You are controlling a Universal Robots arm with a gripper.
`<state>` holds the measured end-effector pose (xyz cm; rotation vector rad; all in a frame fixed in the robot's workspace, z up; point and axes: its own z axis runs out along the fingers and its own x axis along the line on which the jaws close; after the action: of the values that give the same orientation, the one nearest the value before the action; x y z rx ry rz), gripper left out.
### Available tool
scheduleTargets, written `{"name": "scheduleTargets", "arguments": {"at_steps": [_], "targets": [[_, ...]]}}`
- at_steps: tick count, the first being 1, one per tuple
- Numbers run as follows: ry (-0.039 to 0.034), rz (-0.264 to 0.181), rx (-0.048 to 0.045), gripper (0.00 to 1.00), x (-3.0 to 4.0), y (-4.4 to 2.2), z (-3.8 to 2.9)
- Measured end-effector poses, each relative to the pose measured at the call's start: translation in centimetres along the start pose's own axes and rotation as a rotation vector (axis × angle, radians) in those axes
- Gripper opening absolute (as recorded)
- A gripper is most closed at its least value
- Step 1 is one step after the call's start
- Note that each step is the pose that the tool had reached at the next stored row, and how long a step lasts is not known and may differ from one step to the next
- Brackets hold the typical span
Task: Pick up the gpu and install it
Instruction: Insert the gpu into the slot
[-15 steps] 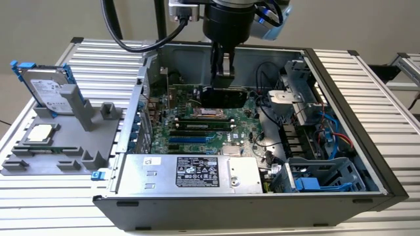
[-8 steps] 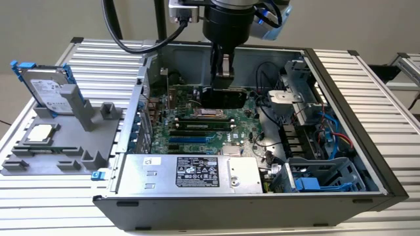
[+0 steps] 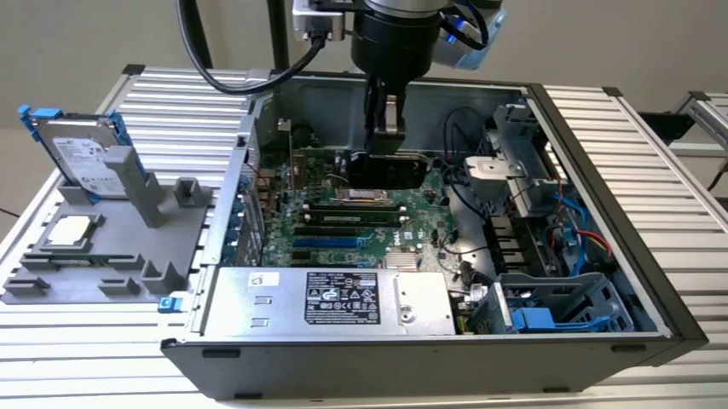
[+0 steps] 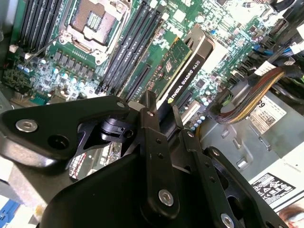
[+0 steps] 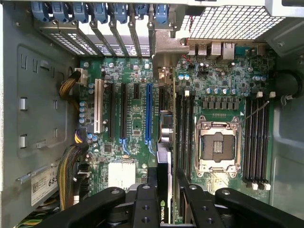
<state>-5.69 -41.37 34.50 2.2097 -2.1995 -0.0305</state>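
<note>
Near edge of the open computer case [image 3: 341, 358]: power supply [image 3: 341, 298] along the front wall, drive cage at the near corner on the exterior view's right.

Mid-case: motherboard [image 3: 341, 221] flat on the case floor, processor socket [image 5: 216, 147] empty, blue slot [image 5: 148, 114] vacant beside the black slots.

Above the board's far half: gripper [image 4: 164, 116] closed on the gpu [image 4: 183, 71], pinched by its upper edge between the two fingers [image 4: 152, 137]. Card held edge-down, green face and black cooler both visible in the second wrist view; seated or hovering — could not tell.

Step judged: pick-up done, install under way. Next move judged to call for edge connector square over its slot, bracket toward the rear wall, then straight downward pressure.

Outside the case, on the exterior view's left: grey fixture [image 3: 102, 256] with silver hard drive [image 3: 82, 153] standing upright.
</note>
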Motion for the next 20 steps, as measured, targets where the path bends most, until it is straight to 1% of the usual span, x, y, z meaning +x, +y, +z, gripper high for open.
{"name": "scheduleTargets", "arguments": {"at_steps": [6, 13, 20], "targets": [[0.0002, 0.000, -0.0001, 0.00, -0.02, -0.02, 0.30], [0.0005, 0.000, -0.0003, 0.00, -0.03, -0.03, 0.89], [0.0004, 0.000, -0.0016, 0.00, -0.02, -0.03, 0.90]]}}
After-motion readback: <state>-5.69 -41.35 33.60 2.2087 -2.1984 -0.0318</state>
